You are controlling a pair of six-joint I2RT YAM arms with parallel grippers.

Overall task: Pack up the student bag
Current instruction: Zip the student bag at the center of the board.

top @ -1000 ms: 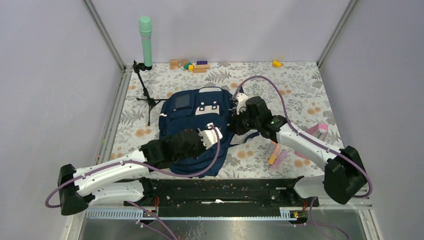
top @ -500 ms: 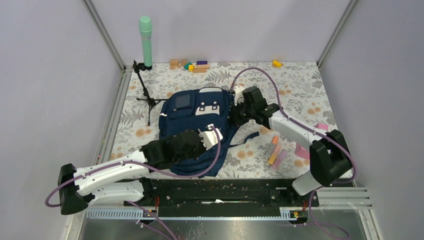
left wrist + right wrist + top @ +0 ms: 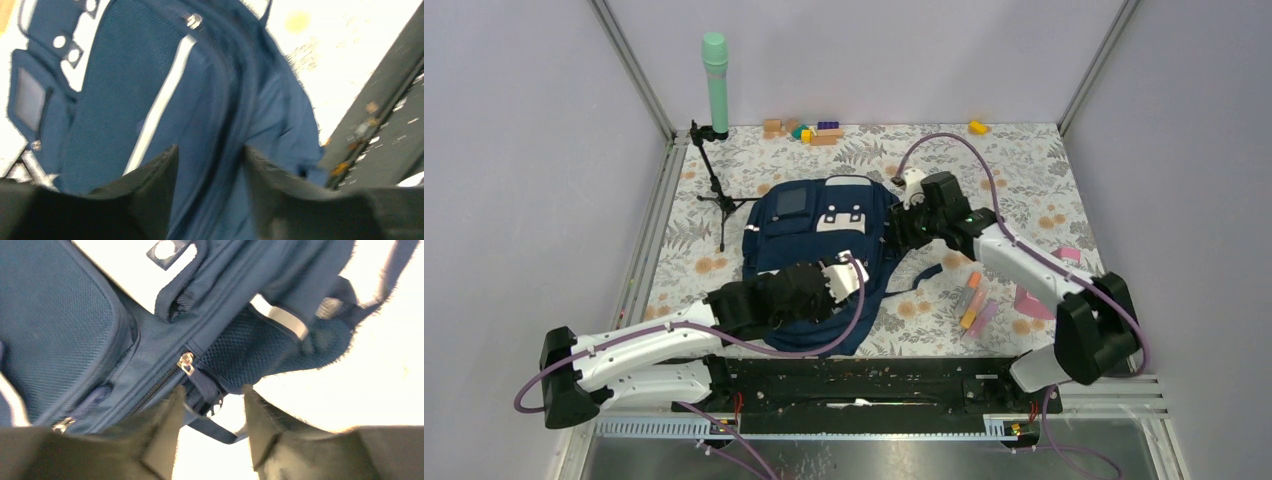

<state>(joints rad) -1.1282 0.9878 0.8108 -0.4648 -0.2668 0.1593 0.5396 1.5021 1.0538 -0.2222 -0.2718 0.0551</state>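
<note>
The left gripper (image 3: 210, 150) has its jaws a narrow way apart with nothing clamped between them. It hangs low over the near right part of the student bag (image 3: 809, 225), with navy fabric and a pale stripe (image 3: 160, 100) just beyond its fingertips. The left wrist view is blurred.

The right gripper (image 3: 214, 390) is also slightly parted and holds nothing. It sits at the bag's right edge, and its fingertips flank a dark pull tab hanging from a metal zip slider (image 3: 186, 361). I cannot tell whether they touch it.

The bag lies flat on the flower-patterned table (image 3: 1024, 170), front pocket up, and its zips look closed. The left arm lies across its near end. A dark strap (image 3: 919, 275) trails from its right side, under the right arm.

Right of the bag, beyond the strap, lie orange and pink pens (image 3: 974, 300) and some pink pieces (image 3: 1032, 300). Left of it, nearly touching, stands a small black tripod (image 3: 716, 195) carrying a green cylinder (image 3: 715, 85). Behind it, well apart, are coloured toy blocks (image 3: 809, 130) and a yellow piece (image 3: 977, 127).
</note>
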